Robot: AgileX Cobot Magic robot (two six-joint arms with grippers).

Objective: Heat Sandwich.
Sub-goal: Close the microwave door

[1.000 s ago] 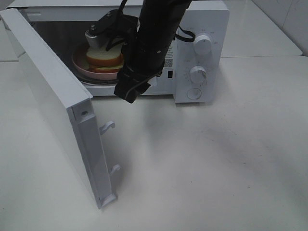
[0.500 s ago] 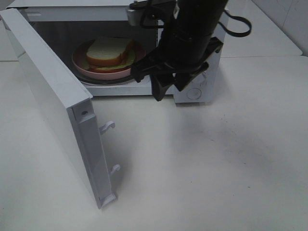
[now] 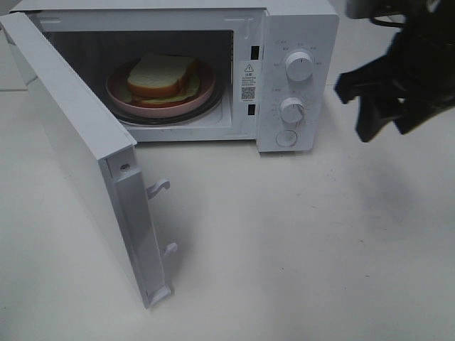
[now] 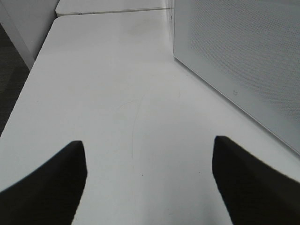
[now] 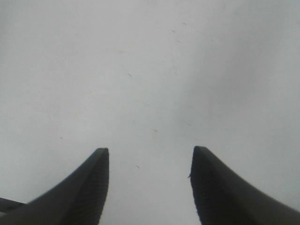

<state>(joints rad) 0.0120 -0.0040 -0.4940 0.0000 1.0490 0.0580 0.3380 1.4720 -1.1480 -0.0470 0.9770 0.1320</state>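
The sandwich (image 3: 162,75) lies on a round pink plate (image 3: 122,95) inside the white microwave (image 3: 298,28), whose door (image 3: 78,149) stands wide open to the left. My right gripper (image 3: 387,128) hangs open over the table to the right of the microwave, apart from it, nothing between its fingers. The right wrist view shows its two dark fingers (image 5: 86,187) spread over bare table. My left gripper (image 4: 147,187) is open above the table, with the perforated outer face of the microwave door (image 4: 243,51) beside it; it is out of the exterior high view.
The microwave's two dials (image 3: 299,65) and a round button (image 3: 286,138) face front. Two door latch hooks (image 3: 159,187) stick out from the open door's edge. The white table (image 3: 298,241) stretches in front and to the right.
My right arm has pulled out of the microwave and swung to the right, leaving the sandwich and plate inside. The left gripper view gives no earlier frame.
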